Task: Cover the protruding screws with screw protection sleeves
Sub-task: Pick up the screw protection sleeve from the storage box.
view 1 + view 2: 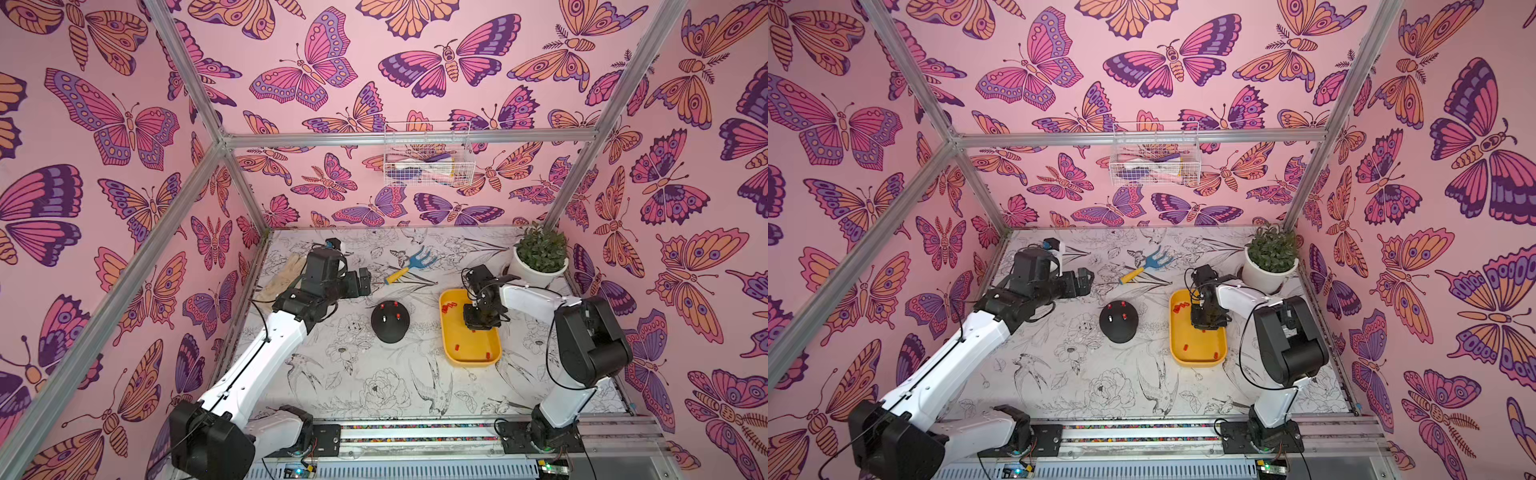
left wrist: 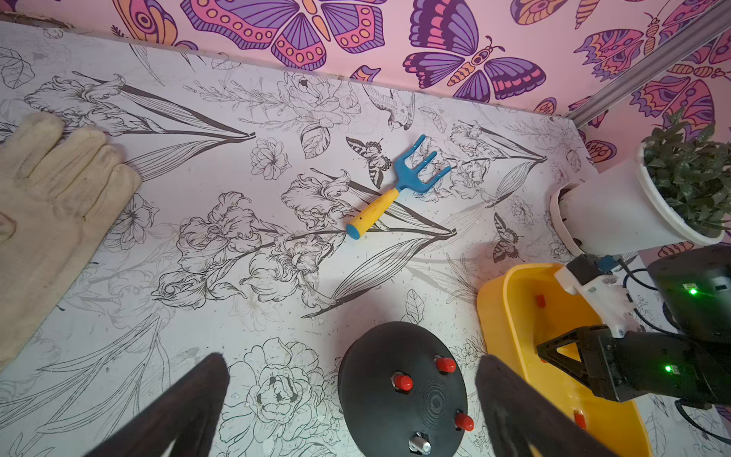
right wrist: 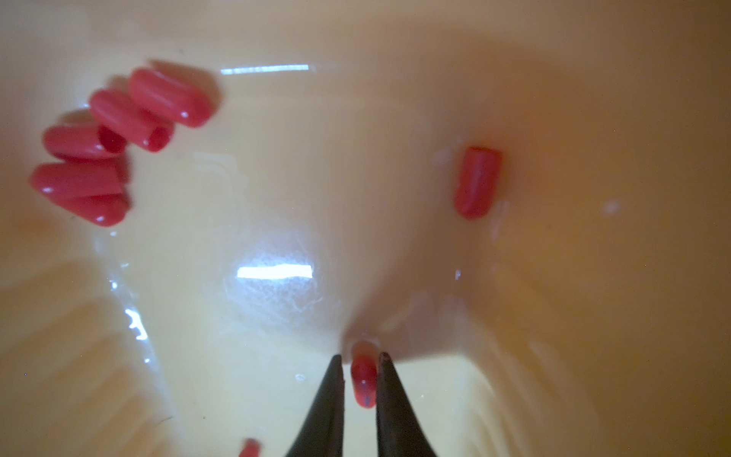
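In the yellow tray (image 1: 471,343) a little right of the surface's (image 1: 353,374) middle, our right fingers (image 3: 385,380) close in on one red sleeve (image 3: 364,382), nearly closed, its length running along them. The bare screw (image 2: 420,442) stands on the black dome (image 1: 390,332), toward the left edge from the tray.

Bright, even light; glare on the tray (image 3: 273,272) (close view blurred).

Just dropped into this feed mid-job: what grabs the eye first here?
The loud pink butterfly wallpaper on every wall hits first. On the right, the right hand is down in the yellow tray, closing in on a red sleeve. In the middle, the black dome carries three red-capped screws and one bare screw.
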`<state>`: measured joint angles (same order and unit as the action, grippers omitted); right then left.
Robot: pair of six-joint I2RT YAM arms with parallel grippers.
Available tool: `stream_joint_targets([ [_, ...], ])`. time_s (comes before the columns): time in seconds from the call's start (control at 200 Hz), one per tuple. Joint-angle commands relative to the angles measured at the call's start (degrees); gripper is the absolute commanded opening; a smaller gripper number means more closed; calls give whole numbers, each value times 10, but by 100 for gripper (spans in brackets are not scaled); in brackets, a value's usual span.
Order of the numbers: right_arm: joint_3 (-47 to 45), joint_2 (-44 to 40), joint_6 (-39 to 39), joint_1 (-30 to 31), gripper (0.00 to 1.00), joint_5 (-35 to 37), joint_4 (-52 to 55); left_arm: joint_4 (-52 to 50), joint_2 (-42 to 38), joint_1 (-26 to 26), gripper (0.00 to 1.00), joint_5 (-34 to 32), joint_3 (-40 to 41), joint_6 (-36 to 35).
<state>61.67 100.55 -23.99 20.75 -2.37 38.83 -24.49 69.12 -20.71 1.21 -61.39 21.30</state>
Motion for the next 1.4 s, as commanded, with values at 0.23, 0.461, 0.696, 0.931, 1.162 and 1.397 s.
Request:
stream_joint_targets([
  [0.23,9,12,3,1,16,12,14,-8,-3,-2,100,-11,11,2],
  [0.461,10,13,4,1,13,12,14,-8,-2,-2,100,-12,11,1],
  [0.696,10,10,5,0,12,14,13,-8,0,-2,100,-12,10,1],
  [0.931,15,11,7,0,11,12,13,-8,1,-2,100,-8,5,1],
  [1.162,27,-15,7,-1,11,16,27,-7,11,-2,100,15,-9,1],
  [1.397,47,-47,7,-1,11,18,45,-7,25,-20,100,34,-32,4],
])
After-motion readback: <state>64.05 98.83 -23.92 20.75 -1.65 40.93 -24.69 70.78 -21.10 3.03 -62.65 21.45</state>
